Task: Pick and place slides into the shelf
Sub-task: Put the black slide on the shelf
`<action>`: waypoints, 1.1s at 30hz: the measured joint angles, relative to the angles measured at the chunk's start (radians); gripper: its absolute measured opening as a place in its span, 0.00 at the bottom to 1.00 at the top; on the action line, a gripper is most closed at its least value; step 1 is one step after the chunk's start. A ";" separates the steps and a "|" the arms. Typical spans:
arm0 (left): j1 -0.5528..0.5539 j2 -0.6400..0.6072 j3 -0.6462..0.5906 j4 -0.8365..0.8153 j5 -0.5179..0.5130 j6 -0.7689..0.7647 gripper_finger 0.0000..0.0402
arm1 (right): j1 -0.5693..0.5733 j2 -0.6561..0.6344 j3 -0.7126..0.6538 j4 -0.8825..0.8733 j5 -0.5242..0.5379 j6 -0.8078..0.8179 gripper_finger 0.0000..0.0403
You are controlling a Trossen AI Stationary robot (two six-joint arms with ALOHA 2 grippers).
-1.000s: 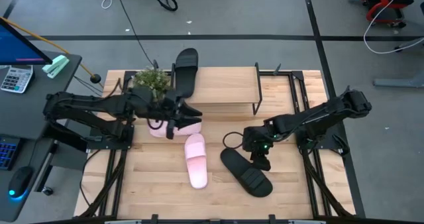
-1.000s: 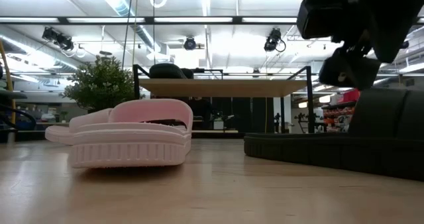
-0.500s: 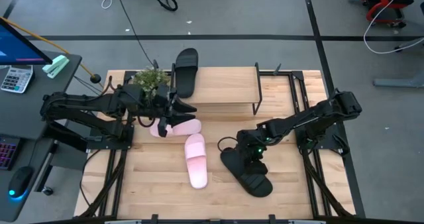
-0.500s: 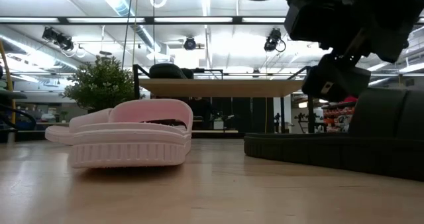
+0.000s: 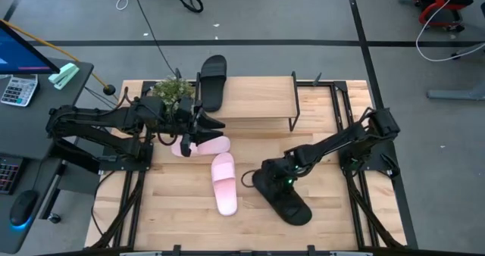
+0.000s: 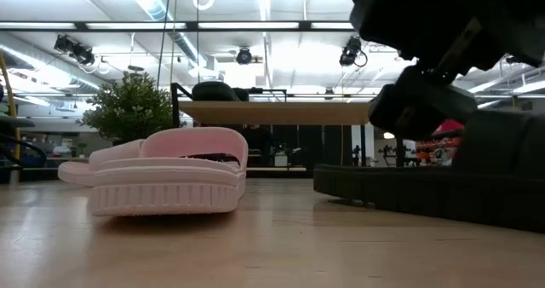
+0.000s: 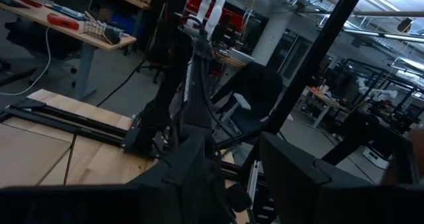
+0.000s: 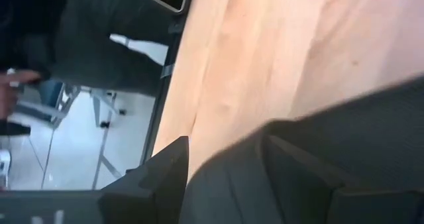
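Near the tabletop's front centre, the right gripper [image 5: 274,176] reached low over a black slide [image 5: 282,198].
Its arm stretched in from the right edge, fingers [image 8: 165,168] spread apart, nothing held. The left gripper [image 5: 198,129] hovered over a pink slide [image 5: 200,145] beside the shelf [image 5: 258,98]; I cannot tell its grip. Another pink slide [image 5: 224,182] lay in front, and a black slide [image 5: 213,80] rested on the shelf.

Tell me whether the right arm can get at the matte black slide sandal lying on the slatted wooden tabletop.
Probably yes: the right gripper hangs directly over the matte black slide sandal, jaws open, with nothing between them.
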 joint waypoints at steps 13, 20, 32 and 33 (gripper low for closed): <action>-0.001 -0.016 -0.001 -0.057 0.000 0.000 0.38 | -0.050 0.037 0.061 -0.253 -0.047 -0.214 0.52; -0.001 -0.016 -0.001 -0.088 0.000 0.001 0.36 | -0.031 0.044 0.061 -0.300 -0.077 -0.292 0.52; -0.001 -0.016 -0.001 -0.101 0.000 0.002 0.37 | 0.003 0.083 0.060 -0.255 -0.066 -0.285 0.37; -0.001 -0.016 -0.001 -0.103 0.001 0.002 0.36 | 0.003 0.091 0.060 -0.253 -0.076 -0.280 0.33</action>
